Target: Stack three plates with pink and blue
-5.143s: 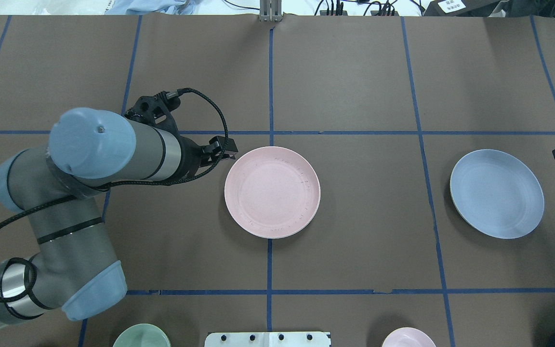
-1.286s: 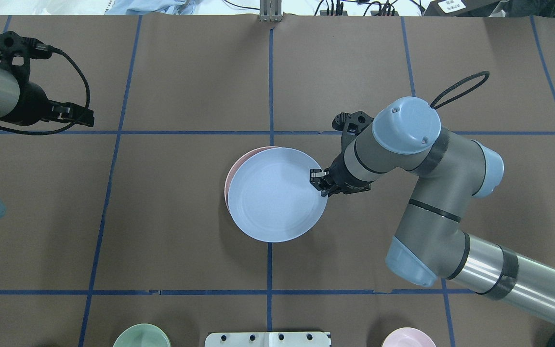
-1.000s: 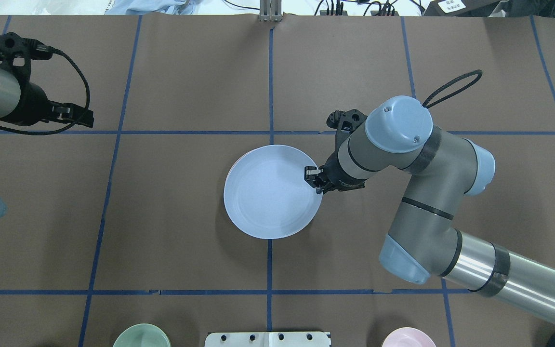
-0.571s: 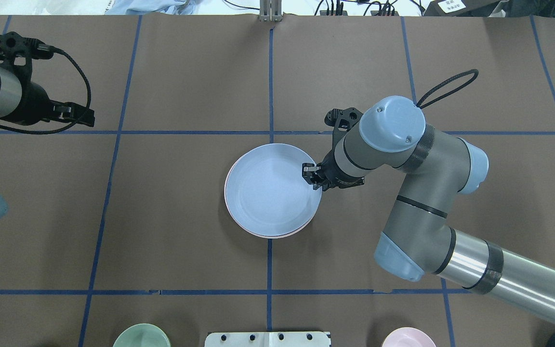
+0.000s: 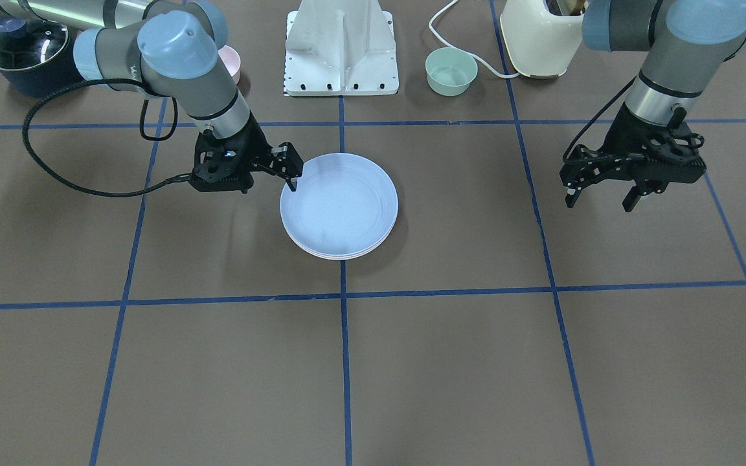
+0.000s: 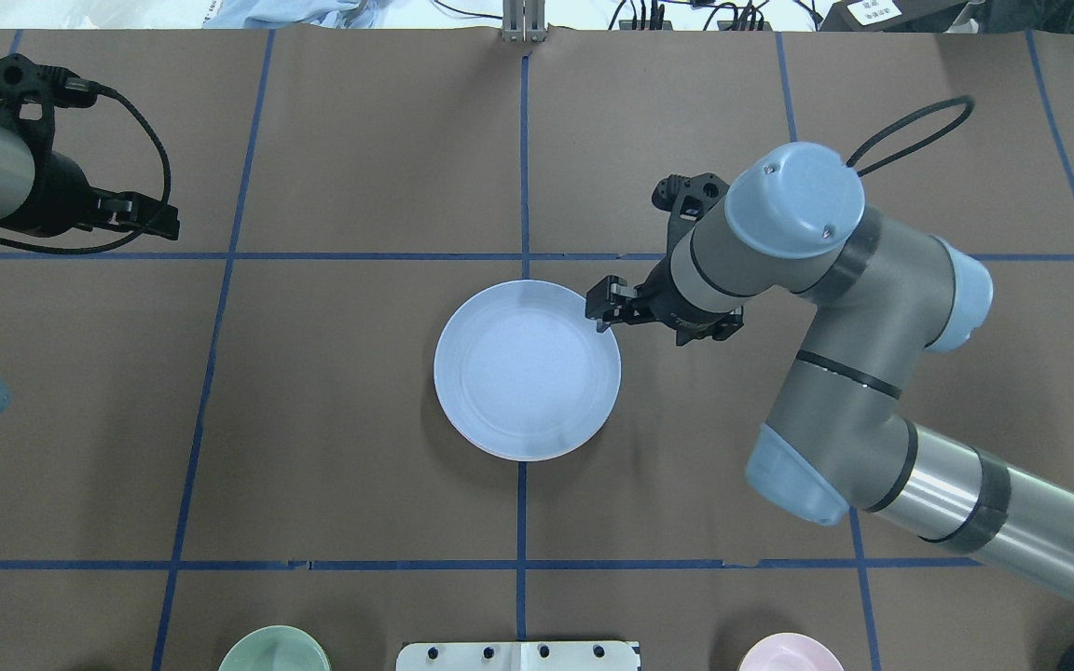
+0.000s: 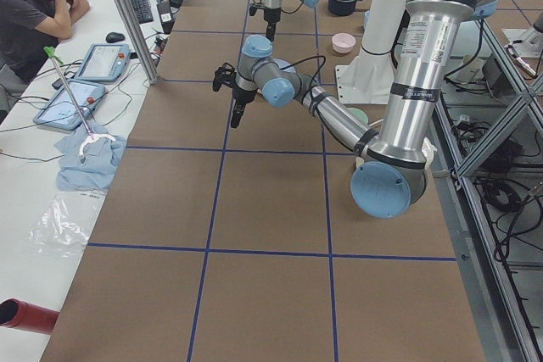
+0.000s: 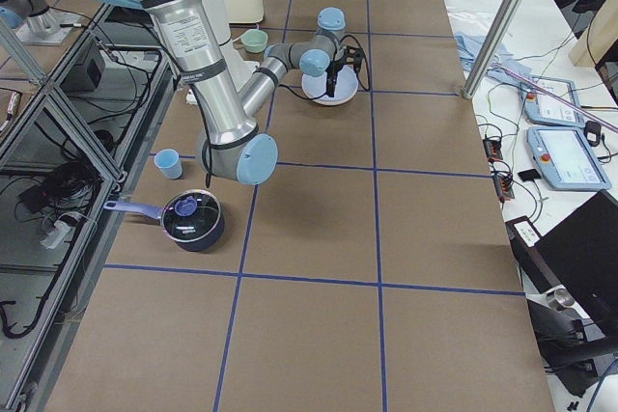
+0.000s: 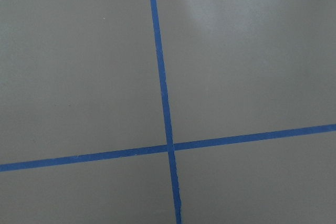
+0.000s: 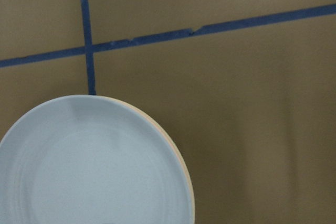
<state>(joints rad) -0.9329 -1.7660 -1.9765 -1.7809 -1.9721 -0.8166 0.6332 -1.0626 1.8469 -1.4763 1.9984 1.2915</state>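
Lying flat, blue plate (image 6: 526,371) atop pink plate (image 5: 338,256), right gripper (image 6: 600,315), left gripper (image 5: 598,200) both spread

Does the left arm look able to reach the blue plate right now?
Probably yes: the left tool hangs open with nothing between it and the blue plate; the right tool is at the plate's far rim.

Grey-silver tubes (image 6: 966,522), pale blue joint caps (image 6: 793,196), black braided cables (image 5: 75,184), black left tool (image 5: 598,202) and right tool (image 6: 600,315).
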